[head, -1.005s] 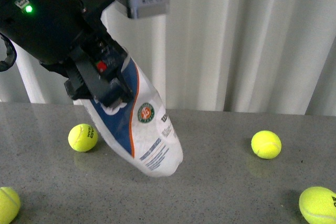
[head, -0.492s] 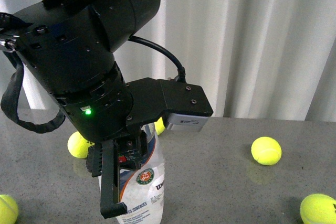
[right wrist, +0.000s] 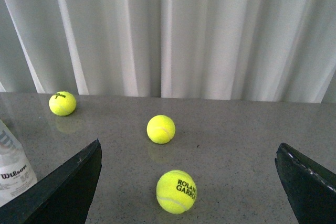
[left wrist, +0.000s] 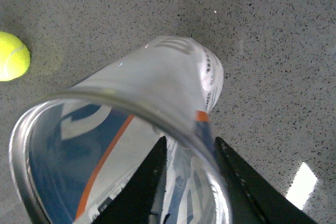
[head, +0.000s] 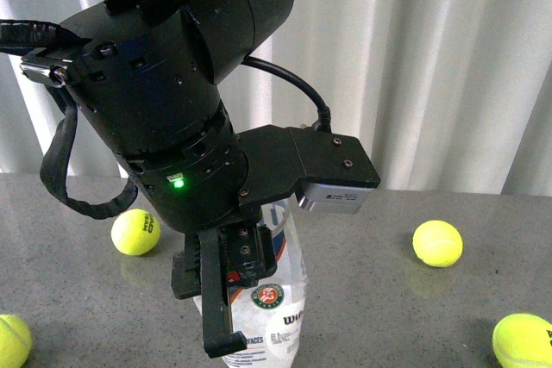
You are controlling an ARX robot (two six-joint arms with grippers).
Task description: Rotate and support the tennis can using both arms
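The tennis can [head: 274, 309], clear with a white-and-blue label and round logo, stands about upright on the grey table below my left arm, which fills the front view's left and centre. My left gripper [head: 226, 316] is shut on the can's upper part; one black finger [head: 216, 303] runs down its side. In the left wrist view the can [left wrist: 152, 82] has its silver rim nearest the camera, and the gripper [left wrist: 191, 182] clamps the can's wall. My right gripper [right wrist: 189, 182] is open and empty, low over the table. The can's edge [right wrist: 11, 169] shows beside one finger.
Yellow tennis balls lie on the table [head: 362, 282]: one at the left [head: 135, 231], one at the right [head: 437, 242], one at each front corner [head: 522, 340] [head: 13, 340]. A ball [right wrist: 176, 191] lies between my right fingers. White curtains hang behind.
The can has gone from tilted, bottom to the right, to about upright. My left arm has swung over it and drifted right; its silver-grey box now sits lower, at the right.
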